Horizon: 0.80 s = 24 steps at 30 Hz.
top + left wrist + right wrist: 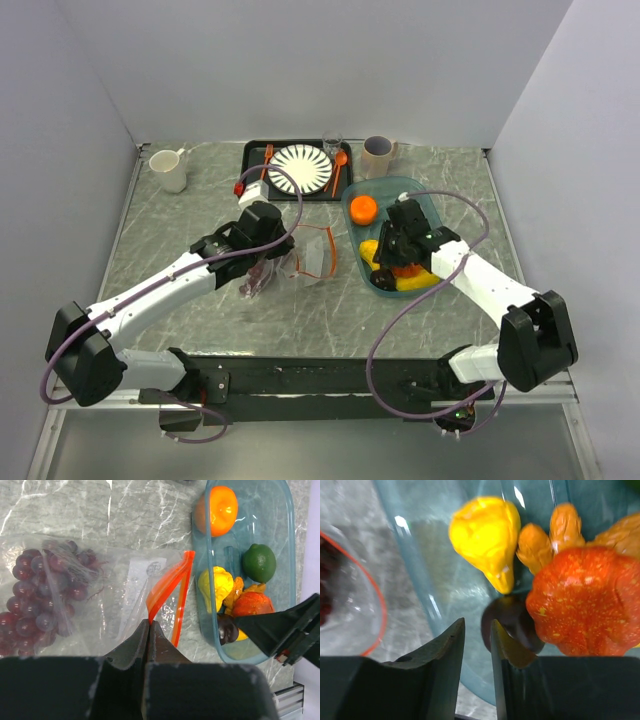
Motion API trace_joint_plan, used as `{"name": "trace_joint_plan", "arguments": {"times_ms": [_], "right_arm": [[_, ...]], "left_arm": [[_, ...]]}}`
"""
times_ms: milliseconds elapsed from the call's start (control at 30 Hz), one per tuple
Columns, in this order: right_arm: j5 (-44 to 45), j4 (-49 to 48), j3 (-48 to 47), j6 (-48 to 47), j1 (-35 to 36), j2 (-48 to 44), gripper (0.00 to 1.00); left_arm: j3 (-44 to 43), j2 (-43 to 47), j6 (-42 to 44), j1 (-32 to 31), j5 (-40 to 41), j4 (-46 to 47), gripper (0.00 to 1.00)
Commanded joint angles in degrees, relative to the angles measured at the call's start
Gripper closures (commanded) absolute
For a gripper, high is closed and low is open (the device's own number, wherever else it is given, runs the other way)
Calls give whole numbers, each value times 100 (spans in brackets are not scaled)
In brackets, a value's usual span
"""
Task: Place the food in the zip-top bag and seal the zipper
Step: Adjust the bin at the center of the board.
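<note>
Right gripper [474, 627] jaws a narrow gap apart, holding nothing; plum [512, 625] just by its tips in the tub [410, 545], round, glossy dark purple, wedged against pear [487, 535] and pumpkin [585, 600]. Right arm nearer. Left gripper [149, 626] pinched shut on zipper [170, 582] end, bag [125, 575] mouth gaping at tub's 9 o'clock on the table [100, 505], grapes [40, 595] inside

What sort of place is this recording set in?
Probably a lab test bench staged as a kitchen table: plain white walls box in a marble-patterned table, two robot arms are mounted at its near edge, and toy food sits in a teal tub.
</note>
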State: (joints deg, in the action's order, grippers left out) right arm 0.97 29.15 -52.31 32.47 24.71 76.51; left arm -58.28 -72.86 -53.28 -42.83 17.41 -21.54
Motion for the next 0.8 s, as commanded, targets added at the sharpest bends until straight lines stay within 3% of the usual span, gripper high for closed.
{"name": "trace_joint_plan", "arguments": {"times_ms": [0, 367, 667, 767], "right_arm": [[-316, -198, 203, -135, -19, 127, 67], [-871, -305, 319, -198, 210, 321, 79], [-1493, -365, -130, -311, 236, 470, 78], [-1162, -287, -253, -171, 245, 374, 78]], "left_arm": [[-96, 97, -16, -24, 131, 45, 99], [-34, 96, 1, -15, 96, 106, 99], [-61, 97, -51, -24, 149, 1, 99], [-61, 114, -60, -24, 184, -26, 99]]}}
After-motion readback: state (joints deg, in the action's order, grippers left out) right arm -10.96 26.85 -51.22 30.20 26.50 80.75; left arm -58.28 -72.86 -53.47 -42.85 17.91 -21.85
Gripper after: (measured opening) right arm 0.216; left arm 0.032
